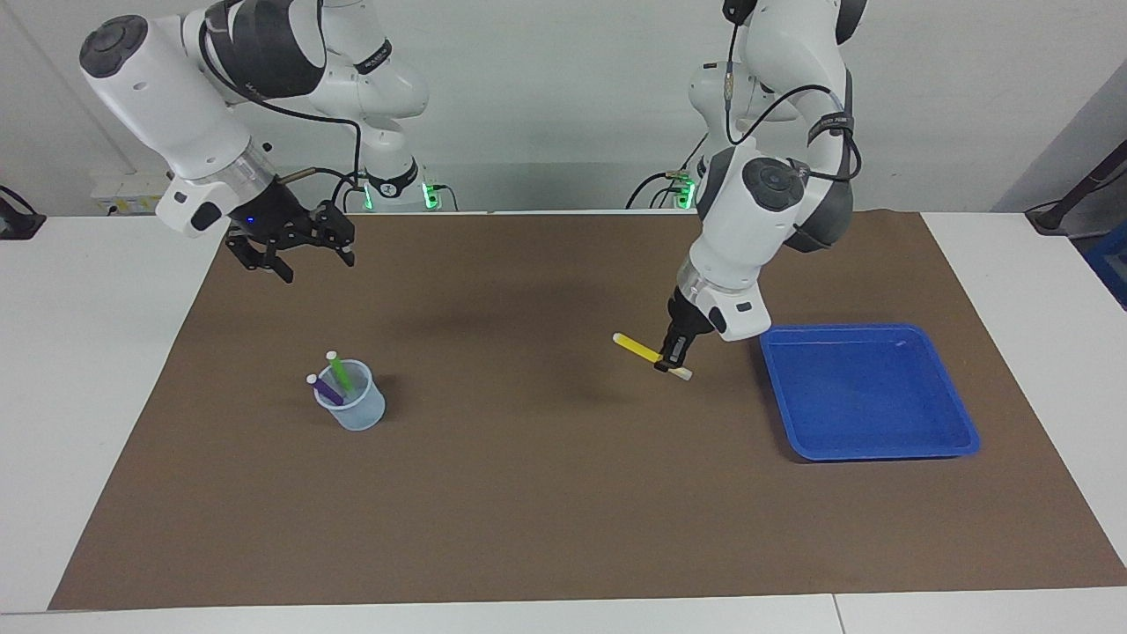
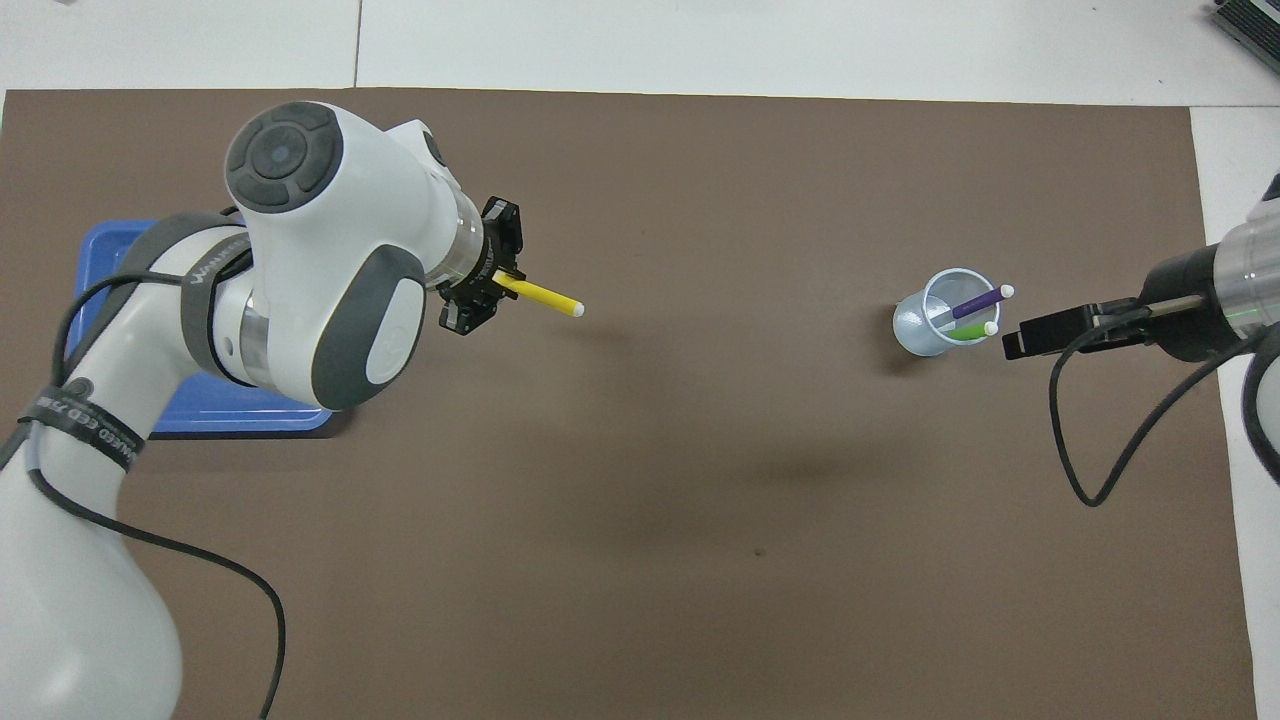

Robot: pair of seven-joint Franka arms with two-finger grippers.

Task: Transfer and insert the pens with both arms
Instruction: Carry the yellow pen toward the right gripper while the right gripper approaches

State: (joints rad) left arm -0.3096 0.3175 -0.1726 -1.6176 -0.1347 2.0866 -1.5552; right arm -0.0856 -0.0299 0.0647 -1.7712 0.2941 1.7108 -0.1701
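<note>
Left end effector (image 1: 673, 359) clamped on yellow pen (image 1: 650, 354), raised over brown mat (image 1: 546, 493) between blue tray (image 1: 867, 440) and clear cup (image 1: 352, 407). Purple pen (image 1: 326, 388) and green pen (image 1: 338, 371) stand in cup. Right end effector (image 1: 295, 256) wide open, holding nothing, over mat, up above the cup.

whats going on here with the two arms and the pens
The left claw is shut on the yellow pen, holding it over the brown mat between the blue tray and the clear cup. The green pen and purple pen already stand in that cup. The right claw waits open above the mat.
</note>
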